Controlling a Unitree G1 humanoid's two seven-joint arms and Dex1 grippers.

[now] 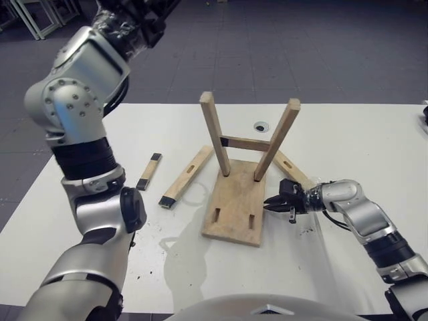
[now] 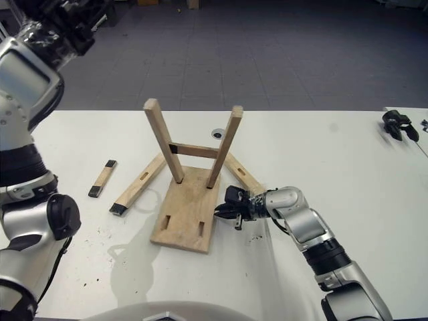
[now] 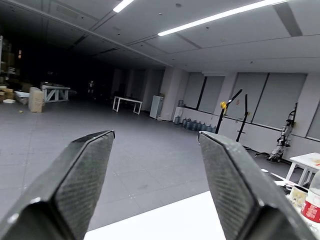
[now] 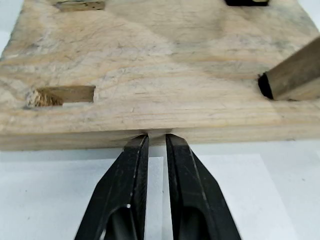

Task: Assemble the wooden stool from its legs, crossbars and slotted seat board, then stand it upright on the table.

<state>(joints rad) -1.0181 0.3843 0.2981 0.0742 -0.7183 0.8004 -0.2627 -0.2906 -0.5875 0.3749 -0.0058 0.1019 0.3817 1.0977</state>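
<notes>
Two legs (image 1: 215, 134) upright in seat board (image 1: 234, 200)

This looks like a large robotics lab or test hall. A white worktable (image 1: 361, 134) stands on an open floor of dark grey tiles (image 1: 281, 47), under long ceiling strip lights (image 3: 215, 19). Far off are a white bench (image 3: 127, 102), cardboard boxes (image 3: 35, 99), a row of water jugs (image 3: 192, 123) and tall equipment stands (image 3: 227, 112) by the wall.

round grommet (image 1: 260, 126) | small black object (image 2: 400, 125) far right | cardboard box (image 3: 36, 99) on grey floor (image 1: 267, 47)
</notes>
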